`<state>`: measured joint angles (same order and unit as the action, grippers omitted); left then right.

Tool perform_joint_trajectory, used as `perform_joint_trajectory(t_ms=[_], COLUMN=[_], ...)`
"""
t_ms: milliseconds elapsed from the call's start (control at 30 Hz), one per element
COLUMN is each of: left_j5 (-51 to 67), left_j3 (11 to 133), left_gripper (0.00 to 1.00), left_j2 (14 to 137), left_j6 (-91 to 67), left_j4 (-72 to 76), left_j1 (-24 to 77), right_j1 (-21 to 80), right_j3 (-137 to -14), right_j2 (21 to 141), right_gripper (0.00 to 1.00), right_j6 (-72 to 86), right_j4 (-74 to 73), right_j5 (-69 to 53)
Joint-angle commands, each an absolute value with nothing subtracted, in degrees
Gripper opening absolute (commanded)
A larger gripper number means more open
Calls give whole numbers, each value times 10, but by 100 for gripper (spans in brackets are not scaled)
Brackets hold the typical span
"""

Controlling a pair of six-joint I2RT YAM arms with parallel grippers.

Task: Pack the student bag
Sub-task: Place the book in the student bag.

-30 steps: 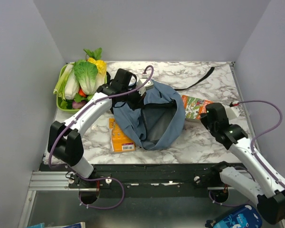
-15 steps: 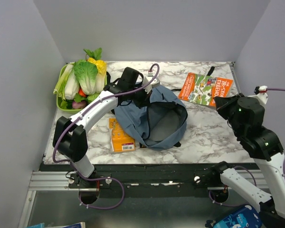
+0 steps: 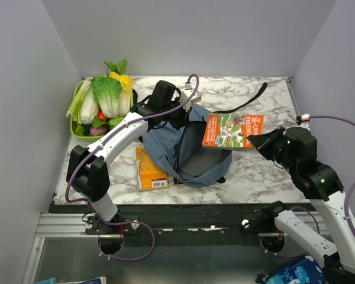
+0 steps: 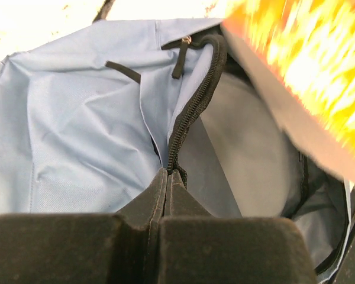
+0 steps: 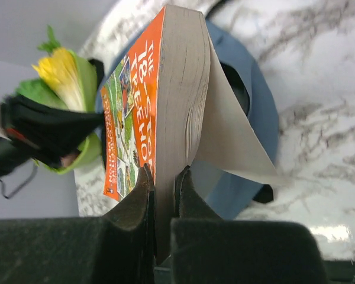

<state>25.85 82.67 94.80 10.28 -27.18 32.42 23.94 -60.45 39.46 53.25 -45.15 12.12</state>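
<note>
While the left end effector (image 4: 167, 174) is pinching the zip edge of the soft dusty-blue fabric backpack (image 3: 165, 148) on the table (image 3: 257, 171), the right end effector (image 5: 163, 177) is clamping an orange paperback (image 3: 231, 130) over its opening; the top external view is showing both grips.

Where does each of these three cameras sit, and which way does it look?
Top external: fixed above and behind the robot, looking down on the table; the left arm and right arm both show.
Left wrist: rides the left arm, looking along the left hand, shut on the zip edge of the student bag, into its opening; black fingers fill the bottom.
Right wrist: rides the right arm, looking past the right hand, shut on the orange book, towards the bag.
Shared: all three show bag and book.
</note>
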Motion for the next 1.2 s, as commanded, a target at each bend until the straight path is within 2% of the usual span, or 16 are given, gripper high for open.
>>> perform_joint_trajectory(t_ms=[0,233,500,633,867,1000,1167], left_j5=[236,269,316,331,393,426,461], left_j3=[873,894,912,989,1093,1095,1207], left_gripper=[0,0,0,0,0,0,0], left_j2=[961,920,896,917,953,961,1022], left_j6=[76,75,77,111,153,184,220], left_j4=[-229,-214,-252,-292,-378,-367,-450], left_j1=[325,330,371,405,445,455,467], right_j1=[242,243,242,243,246,300,383], right_j3=[-559,-516,-464,-447,-374,-353,-409], right_j2=[377,421,484,508,512,523,573], right_gripper=[1,1,1,1,1,1,1], right_j6=[582,585,613,628,701,770,838], right_j4=[-432,-435,-360,-328,-135,-78,-84], right_j5=[52,42,3,-11,-4,115,269])
